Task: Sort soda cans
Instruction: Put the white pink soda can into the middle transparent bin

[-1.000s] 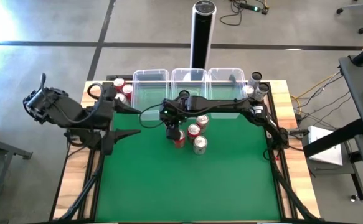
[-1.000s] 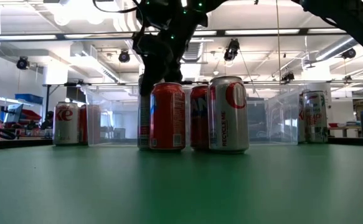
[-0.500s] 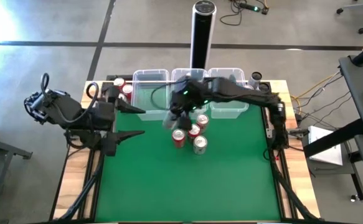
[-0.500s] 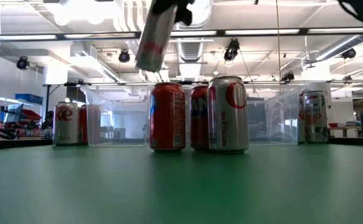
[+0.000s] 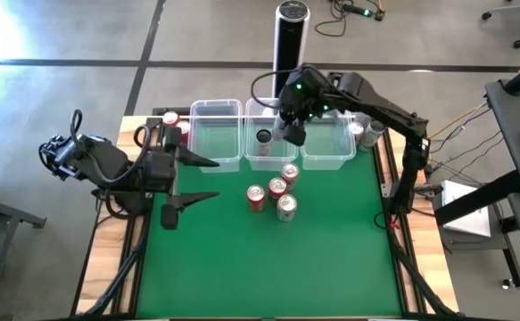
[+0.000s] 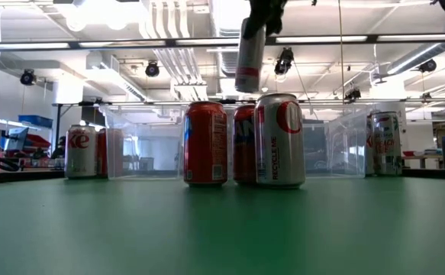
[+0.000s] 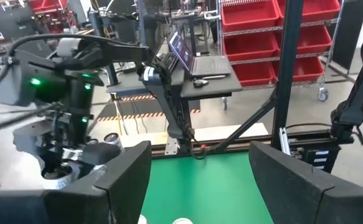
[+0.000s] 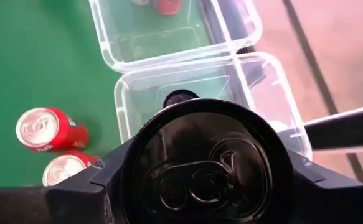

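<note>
Cans like these are thin-walled aluminium, and you should treat the one you carry now as light but easy to dent. Your right gripper (image 5: 292, 125) is pinching a silver can (image 8: 201, 169) by its side wall, holding it in the air over the middle bin (image 5: 252, 160) at the far edge of the bench (image 5: 268, 267); the low view shows that can (image 6: 249, 47) hanging above the standing ones. I judge the painted metal slippery, so a hold around the mid-body, fingers on opposite sides, seems the safest place. Too much squeeze would crease it; too little and it could slide out.

Another can (image 5: 263, 136) already lies inside the middle bin, so the carried one appears to belong there. A drop from height may make it bounce or tip, so lower it first.

Four cans remain clustered mid-bench: three red cans (image 5: 257, 197) and a silver can (image 5: 286, 208), close together or touching, which leaves little room for fingers between them. More cans (image 5: 367, 120) stand at the far right corner, and red-topped ones (image 5: 170, 119) at the far left.

Your left gripper (image 5: 185, 178) waits spread wide over the left side of the bench.
</note>
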You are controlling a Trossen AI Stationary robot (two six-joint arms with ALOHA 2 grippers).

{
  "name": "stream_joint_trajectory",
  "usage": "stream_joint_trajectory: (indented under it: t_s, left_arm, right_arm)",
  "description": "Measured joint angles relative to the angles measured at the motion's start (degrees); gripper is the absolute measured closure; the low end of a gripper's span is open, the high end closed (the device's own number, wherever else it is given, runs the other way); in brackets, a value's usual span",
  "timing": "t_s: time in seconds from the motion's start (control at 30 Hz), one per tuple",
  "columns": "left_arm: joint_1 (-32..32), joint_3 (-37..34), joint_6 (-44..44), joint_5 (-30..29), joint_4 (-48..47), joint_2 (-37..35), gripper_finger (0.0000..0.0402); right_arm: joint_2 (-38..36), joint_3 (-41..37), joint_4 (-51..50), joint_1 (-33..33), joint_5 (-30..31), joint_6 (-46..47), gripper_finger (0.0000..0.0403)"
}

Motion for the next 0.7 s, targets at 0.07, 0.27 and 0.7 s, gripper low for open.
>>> stream_joint_trajectory:
  t_s: [0.07, 0.27, 0.7]
  left_arm:
    - [0.0, 0.0, -0.99, 0.0, -0.01, 0.24, 0.0148]
    - [0.0, -0.24, -3.49, -0.04, -1.15, 0.68, 0.0148]
    - [0.01, -0.52, -5.43, -4.63, -0.93, 0.69, 0.0148]
  right_arm:
    - [0.73, -1.34, 0.42, -1.37, -3.59, -0.58, 0.0152]
    - [2.58, -8.1, 2.86, -2.62, -4.5, -3.52, 0.0154]
    - [3.16, -24.7, 20.41, -3.59, -6.4, -4.41, 0.0148]
